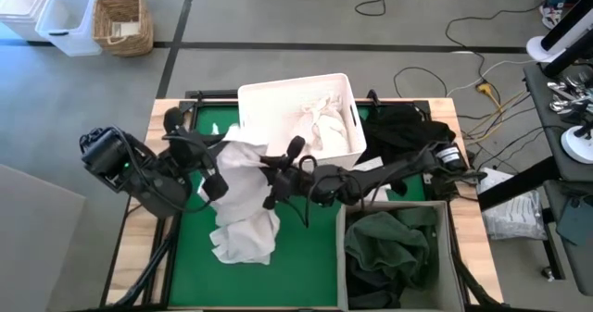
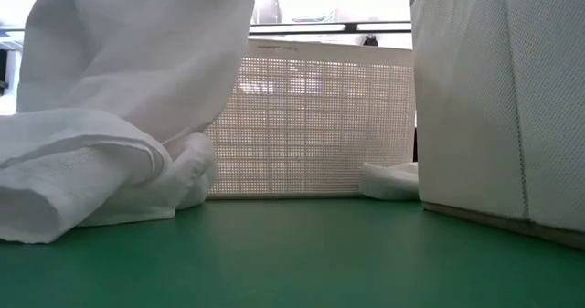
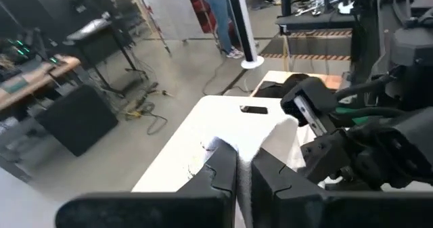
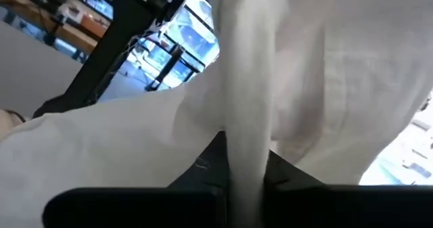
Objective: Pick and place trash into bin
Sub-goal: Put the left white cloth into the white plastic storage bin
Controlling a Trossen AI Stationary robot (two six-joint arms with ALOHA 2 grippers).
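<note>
Sheet handling | white sheet [image 1: 243,201] judged light, limp, drapes | pinched at upper fold by left end effector [image 3: 242,177] and right end effector [image 4: 245,170] | white tub [image 1: 278,99] adjacent

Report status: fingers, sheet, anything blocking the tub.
Left gripper and right gripper both shut on white sheet, lifted over the mat. White tub right behind it, path clear.

Even, diffuse overhead light fills the high view, with only soft shadows under the arms. In the low view, backlight glares through the white perforated tub [image 2: 311,125] and the window band above blows out. The white sheet [image 4: 284,86] pinched between the right jaws is shaded greyish-beige, its folds visible.
</note>
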